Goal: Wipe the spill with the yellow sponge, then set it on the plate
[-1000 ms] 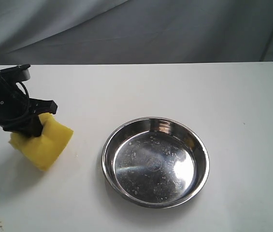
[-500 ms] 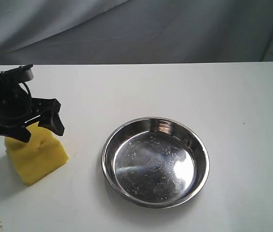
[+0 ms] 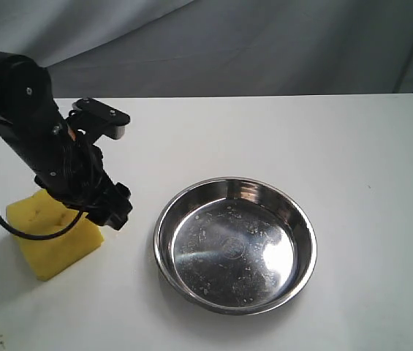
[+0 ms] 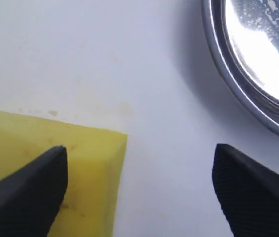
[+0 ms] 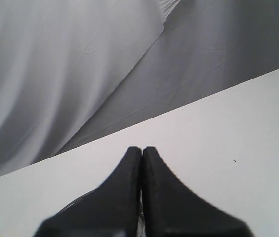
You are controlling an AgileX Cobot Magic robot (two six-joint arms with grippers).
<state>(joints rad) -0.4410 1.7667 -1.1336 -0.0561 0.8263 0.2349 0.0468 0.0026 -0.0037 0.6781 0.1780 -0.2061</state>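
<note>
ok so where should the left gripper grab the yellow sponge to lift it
Take the yellow sponge by two opposite side walls, coming straight down from above. It sits flat on the table as a thick block with upright sides. The open left gripper has only one finger over its edge, so it should probably centre over the block first.

Your black jointed left arm [image 3: 16, 102] comes in from the left edge of the exterior view. It bends down toward the white surface [image 3: 264, 131], wrist low, with a thin black cable [image 3: 1, 219] looping beneath. Your left tool [image 4: 139, 163] points down at the surface, its two black textured fingers [image 4: 248, 192] spread wide apart. Your right tool [image 5: 141, 154] aims out across the surface, black fingers pressed flat together, tips touching.
</note>
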